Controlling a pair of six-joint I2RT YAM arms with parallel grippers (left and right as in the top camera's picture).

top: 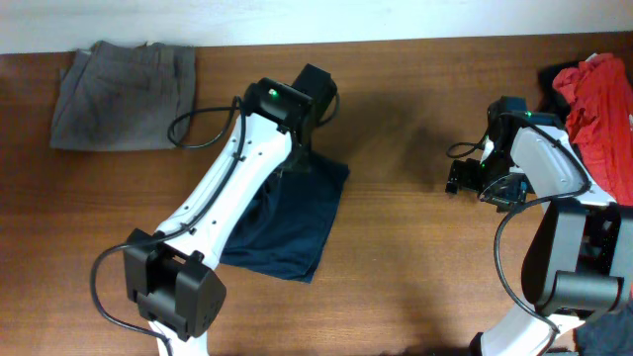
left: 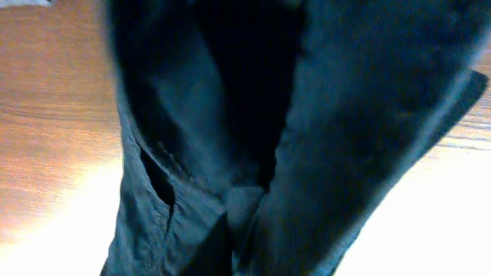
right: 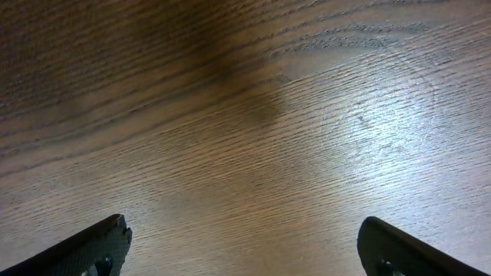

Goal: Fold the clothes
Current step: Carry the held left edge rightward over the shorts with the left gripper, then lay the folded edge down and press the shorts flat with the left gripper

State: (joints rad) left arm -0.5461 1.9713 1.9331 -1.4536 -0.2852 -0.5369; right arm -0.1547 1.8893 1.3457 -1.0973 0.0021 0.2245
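Dark navy trousers (top: 292, 222) lie partly folded on the wooden table (top: 415, 267), left of centre. My left gripper (top: 299, 158) points down at their far edge. In the left wrist view the navy trousers (left: 345, 138) fill the middle of the frame and hide the jaws, so I cannot see whether cloth is gripped. At the right, my right gripper (top: 460, 181) hovers low over bare wood, well away from the navy trousers. Its jaws are wide open in the right wrist view, with nothing between them (right: 245, 245); both fingertips (right: 92, 249) show at the bottom corners.
Folded grey-khaki trousers (top: 124, 84) lie at the back left corner. A red garment (top: 603, 94) is heaped at the right edge beside the right arm, with a black one (top: 554, 77) next to it.
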